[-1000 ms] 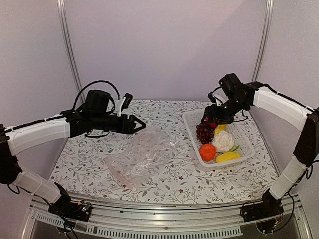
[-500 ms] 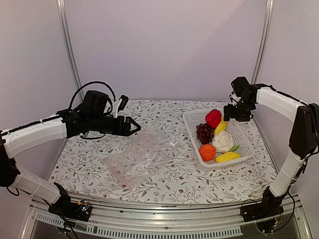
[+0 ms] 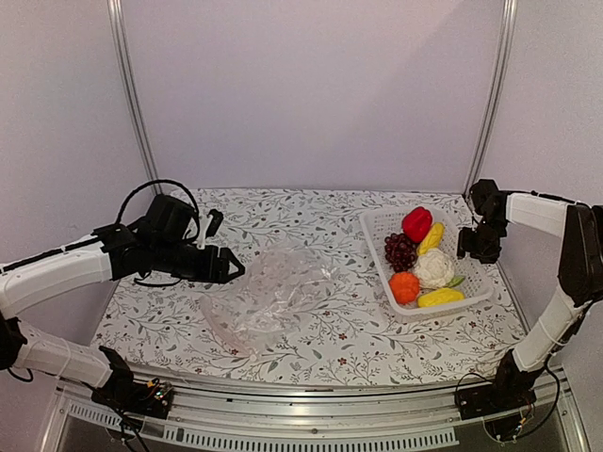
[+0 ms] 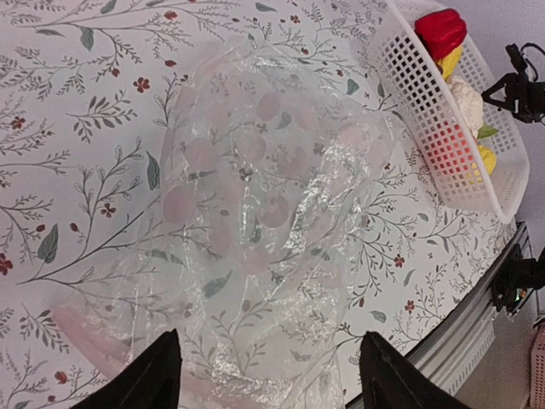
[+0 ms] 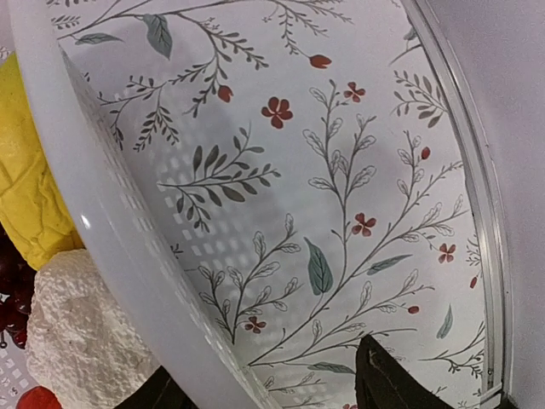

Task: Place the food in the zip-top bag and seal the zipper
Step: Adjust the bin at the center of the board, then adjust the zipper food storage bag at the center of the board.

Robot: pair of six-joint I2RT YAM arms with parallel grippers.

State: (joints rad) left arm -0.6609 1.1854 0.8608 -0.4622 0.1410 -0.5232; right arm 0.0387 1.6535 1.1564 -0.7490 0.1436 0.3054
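The clear crinkly zip-top bag [image 3: 273, 297] lies flat and empty mid-table, and also shows in the left wrist view [image 4: 264, 196]. I cannot pick out its zipper. All the food sits in the white mesh basket [image 3: 471, 282]: red pepper [image 3: 416, 224], grape bunch [image 3: 400, 251], cauliflower [image 3: 435, 268], orange fruit [image 3: 405, 287] and yellow pieces [image 3: 441, 298]. My left gripper [image 3: 226, 268] is open and empty, hovering over the bag's left side [image 4: 272, 383]. My right gripper [image 3: 476, 247] is open at the basket's right rim [image 5: 111, 221], straddling it [image 5: 272, 392].
The basket stands at the right of the flowered table, close to the right frame rail [image 5: 477, 239]. Upright frame posts [image 3: 129, 94] stand at the back corners. The table's near edge with a metal rail [image 3: 311, 414] runs in front of the bag.
My right gripper moved from over the pepper and grapes to the basket's right rim, and the basket shifted to the right. My left gripper drew back to the left and lower.
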